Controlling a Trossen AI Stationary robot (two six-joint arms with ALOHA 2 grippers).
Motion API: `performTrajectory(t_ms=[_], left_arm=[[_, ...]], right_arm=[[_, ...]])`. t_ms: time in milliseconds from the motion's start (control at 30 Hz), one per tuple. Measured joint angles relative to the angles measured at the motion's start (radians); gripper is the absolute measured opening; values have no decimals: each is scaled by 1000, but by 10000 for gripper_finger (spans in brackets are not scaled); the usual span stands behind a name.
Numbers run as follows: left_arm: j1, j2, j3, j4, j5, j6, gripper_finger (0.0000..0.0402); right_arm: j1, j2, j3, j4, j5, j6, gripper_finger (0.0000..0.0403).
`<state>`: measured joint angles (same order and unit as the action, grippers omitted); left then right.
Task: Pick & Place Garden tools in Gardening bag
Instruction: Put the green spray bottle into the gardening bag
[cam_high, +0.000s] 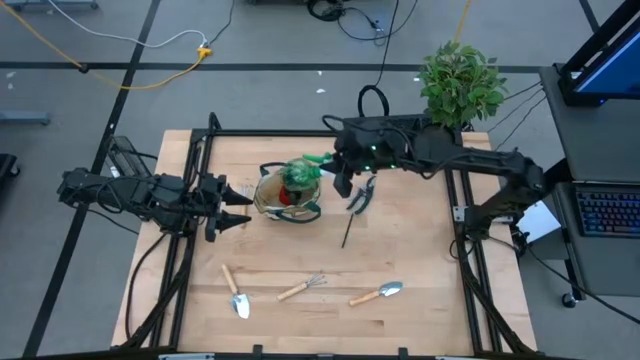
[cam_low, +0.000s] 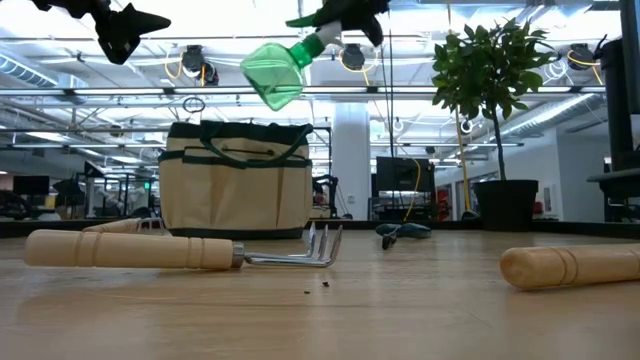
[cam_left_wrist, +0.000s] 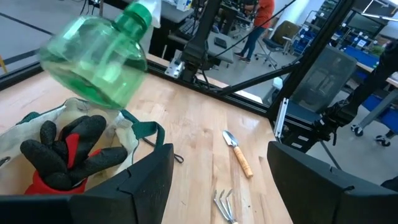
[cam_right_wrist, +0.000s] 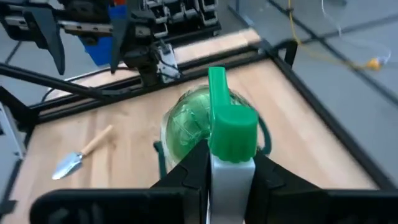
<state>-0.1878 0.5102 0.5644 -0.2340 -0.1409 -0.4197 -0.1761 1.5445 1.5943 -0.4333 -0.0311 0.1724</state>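
My right gripper (cam_high: 338, 170) is shut on the green spray bottle (cam_high: 300, 173), which is held in the air over the tan gardening bag (cam_high: 270, 200). The bag stands on its base (cam_low: 237, 175) and holds a red-black glove (cam_left_wrist: 62, 149). My left gripper (cam_high: 238, 207) is open and empty, just left of the bag. Black pruning shears (cam_high: 362, 193) and a thin dark stick (cam_high: 347, 228) lie right of the bag. Two trowels (cam_high: 237, 295) (cam_high: 378, 293) and a hand rake (cam_high: 303, 287) lie near the front edge. My right gripper pinches the bottle's sprayer head (cam_right_wrist: 231, 134) at its white neck (cam_right_wrist: 230, 177) between its two fingers (cam_right_wrist: 186, 177). The fingers come from the table's right side, slanting down. The bottle is lifted clear and tilted, its green body (cam_low: 273, 72) lower than the head, above the bag's open top.
A potted leafy plant (cam_high: 460, 80) stands at the table's far right corner. Black frame rails (cam_high: 200, 170) run along the table's left and right sides. Bare wood lies between the bag and the tools at the front.
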Motion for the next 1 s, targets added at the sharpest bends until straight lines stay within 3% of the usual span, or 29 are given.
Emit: performTrajectory(t_ms=[300,1000], left_arm=[[0,0,0,2,0,6,267],[0,0,0,7,1,4,267]], right_arm=[[28,103,102,27,-1,-154,47],[34,291,105,80,-52,-226,47]])
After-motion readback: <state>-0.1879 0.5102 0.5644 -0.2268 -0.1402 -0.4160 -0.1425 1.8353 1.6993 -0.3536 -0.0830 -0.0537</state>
